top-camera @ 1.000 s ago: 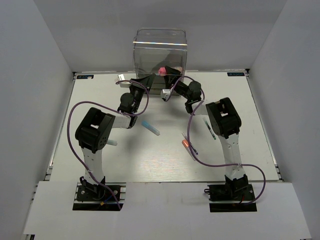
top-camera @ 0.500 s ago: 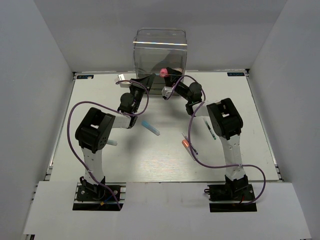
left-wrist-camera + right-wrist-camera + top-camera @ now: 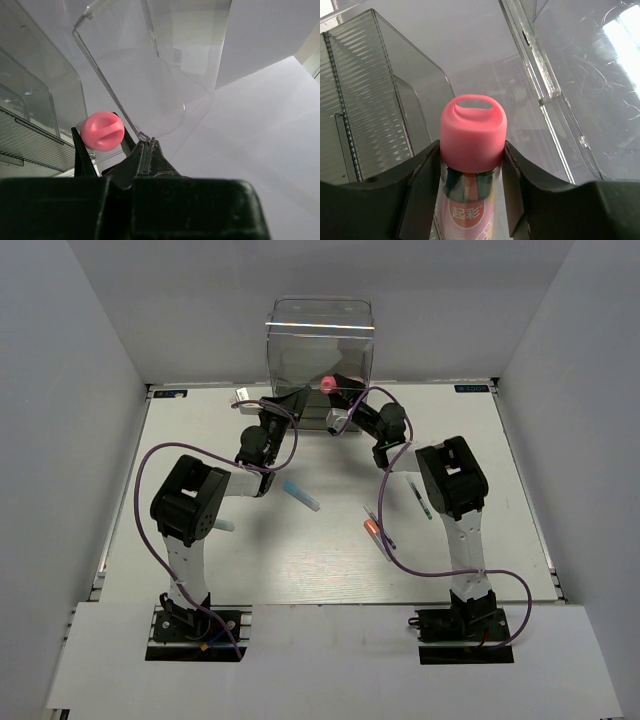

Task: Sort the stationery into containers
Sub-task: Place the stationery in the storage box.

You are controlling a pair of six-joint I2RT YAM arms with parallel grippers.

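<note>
The tall clear box (image 3: 320, 340) with drawers stands at the back middle. My right gripper (image 3: 333, 392) is shut on the stubby pink-red tube (image 3: 327, 383) and holds it at the box's front; in the right wrist view the tube (image 3: 472, 125) stands upright between the fingers (image 3: 425, 170), facing the clear drawers (image 3: 380, 90). My left gripper (image 3: 298, 398) is shut on a thin clear edge of the box (image 3: 150, 65); its tips (image 3: 146, 145) pinch a small clear tab. The pink cap (image 3: 102, 131) shows just to their left.
On the table lie a blue-capped white marker (image 3: 300, 496), a mint-green bar (image 3: 225, 525), an orange-tipped clear pen (image 3: 375, 532) and a thin dark pen (image 3: 418, 497). Purple cables loop over both arms. Grey walls enclose the table.
My right gripper has turned slightly at the box's front with the pink tube. My left gripper has stayed in place on the clear edge.
</note>
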